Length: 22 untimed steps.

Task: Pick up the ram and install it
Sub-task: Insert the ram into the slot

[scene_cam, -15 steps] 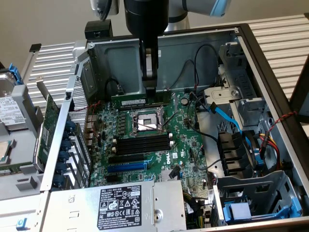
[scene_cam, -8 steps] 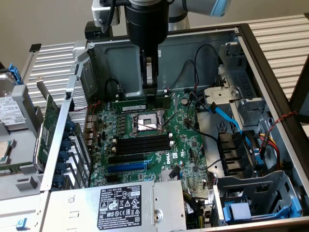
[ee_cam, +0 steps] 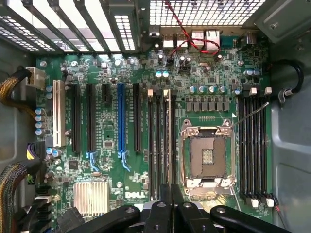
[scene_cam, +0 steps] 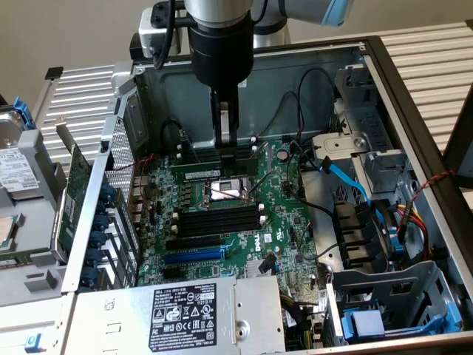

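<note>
My gripper point(scene_cam: 225, 145) reaches down into the open computer case, shut on the ram point(scene_cam: 214, 164). The ram is a long thin green stick with a white label, held level and on edge under the fingers. It hangs over the motherboard point(scene_cam: 284, 222), just beyond the open CPU socket point(scene_cam: 225, 192) and above the black memory slots point(scene_cam: 218, 220). In the wrist view the black fingers point(ee_cam: 154, 213) meet at the gripper point(ee_cam: 165, 206). The ram shows edge-on there as a thin pale line point(ee_cam: 168, 145), running along one bank of memory slots beside the CPU socket point(ee_cam: 206, 155).
A second bank of slots point(ee_cam: 252, 145) lies across the socket. A power supply point(scene_cam: 185, 310) fills the near side and a drive cage point(scene_cam: 392, 296) the exterior view's right. A blue cable point(scene_cam: 344, 177) runs at the right, and black wires hang near the far wall. A green card point(scene_cam: 74, 200) leans outside the case.
</note>
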Motion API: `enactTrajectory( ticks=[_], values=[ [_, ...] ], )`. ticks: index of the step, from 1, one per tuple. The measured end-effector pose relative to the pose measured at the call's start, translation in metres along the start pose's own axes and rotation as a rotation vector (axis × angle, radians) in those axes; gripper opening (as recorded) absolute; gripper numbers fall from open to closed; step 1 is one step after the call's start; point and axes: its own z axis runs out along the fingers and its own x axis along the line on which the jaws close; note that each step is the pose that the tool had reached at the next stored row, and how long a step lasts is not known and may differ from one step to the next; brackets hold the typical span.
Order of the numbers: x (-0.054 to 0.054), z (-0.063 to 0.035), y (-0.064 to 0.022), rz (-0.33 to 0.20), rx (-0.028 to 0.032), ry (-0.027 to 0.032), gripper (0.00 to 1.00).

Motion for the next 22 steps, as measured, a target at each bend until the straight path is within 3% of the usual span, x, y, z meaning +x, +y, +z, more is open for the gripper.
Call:
enactTrajectory(
  ticks=[9,12,16,22],
  values=[
    [0.001,0.0110,-0.0001,0.000,-0.0011,0.0001,0.12],
    [0.001,0.0153,-0.0002,0.000,-0.0056,0.0002,0.12],
    [0.002,0.0176,-0.0003,0.000,-0.0122,-0.0041,0.12],
    [0.010,0.0189,-0.0007,0.000,-0.0123,-0.0043,0.12]
  ],
)
